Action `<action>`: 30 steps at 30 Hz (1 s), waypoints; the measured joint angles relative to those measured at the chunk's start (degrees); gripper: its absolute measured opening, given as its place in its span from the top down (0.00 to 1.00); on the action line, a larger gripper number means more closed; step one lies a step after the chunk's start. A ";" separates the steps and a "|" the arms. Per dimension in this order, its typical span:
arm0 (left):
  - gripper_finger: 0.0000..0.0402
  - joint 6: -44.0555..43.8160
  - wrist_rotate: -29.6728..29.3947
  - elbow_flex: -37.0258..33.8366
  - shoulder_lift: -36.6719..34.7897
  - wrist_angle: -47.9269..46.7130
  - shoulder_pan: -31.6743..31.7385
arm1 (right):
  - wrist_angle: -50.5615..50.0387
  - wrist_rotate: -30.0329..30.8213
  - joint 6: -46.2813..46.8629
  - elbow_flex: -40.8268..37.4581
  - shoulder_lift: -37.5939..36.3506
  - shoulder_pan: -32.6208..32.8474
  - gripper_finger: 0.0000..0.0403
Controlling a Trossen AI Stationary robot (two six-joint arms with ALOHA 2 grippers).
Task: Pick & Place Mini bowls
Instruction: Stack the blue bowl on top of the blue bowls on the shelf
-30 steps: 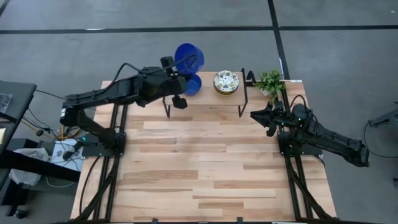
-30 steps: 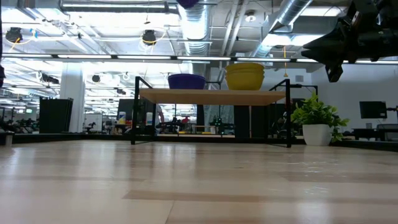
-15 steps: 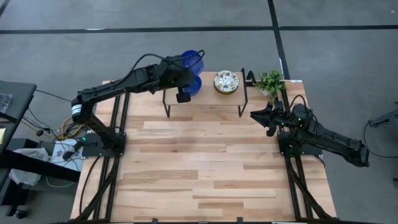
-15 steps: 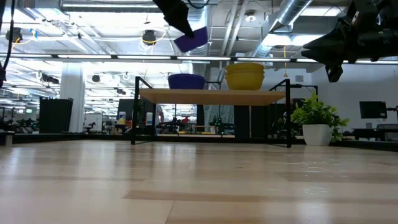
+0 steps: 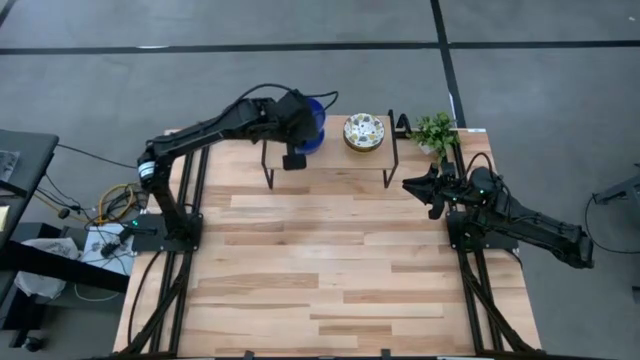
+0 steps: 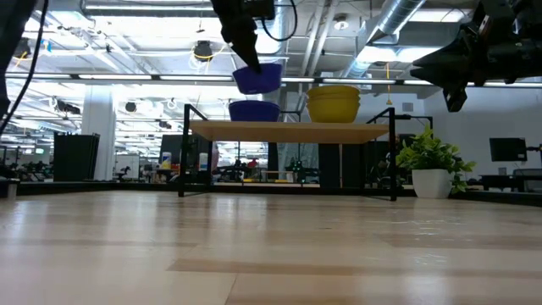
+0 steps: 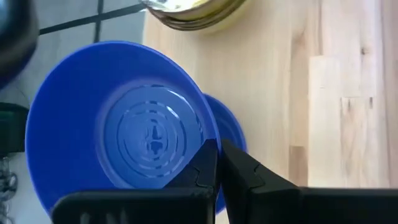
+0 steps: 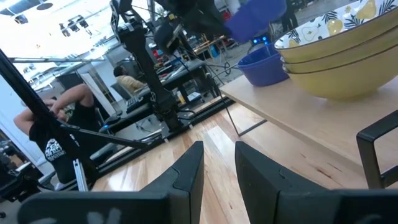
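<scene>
Bowls first: your left tool (image 6: 251,66) is pinched shut on the rim of a blue bowl (image 6: 257,78), holding it in the air just above a second blue bowl (image 6: 254,110) that sits on the small raised shelf (image 6: 288,131) at the far edge of the desk (image 5: 330,260). You can see the held bowl's edge gripped between the fingers in the left wrist view, with the lower bowl peeking out beneath it. Beside them on the shelf stands a stack of speckled bowls (image 5: 364,132), near but apart, so you have little side room there. Your right tool (image 5: 428,190) waits over the desk's right edge by the potted plant (image 5: 436,130), fingers parted a little with nothing between them. You have the whole near half of the desk open.
</scene>
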 joint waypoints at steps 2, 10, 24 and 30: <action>0.98 0.02 0.19 0.00 0.67 -0.05 0.01 | 0.02 0.00 0.00 0.00 0.02 0.01 0.80; 0.98 0.15 0.18 0.02 1.47 -0.83 0.22 | 0.00 0.00 0.00 0.00 0.00 0.00 0.80; 0.98 -0.95 0.45 0.02 1.51 -1.94 1.18 | 0.02 0.00 0.00 0.00 0.01 0.01 0.80; 0.98 -2.75 1.56 0.02 1.51 -1.98 1.20 | 0.02 0.00 -0.02 0.00 0.00 0.00 0.80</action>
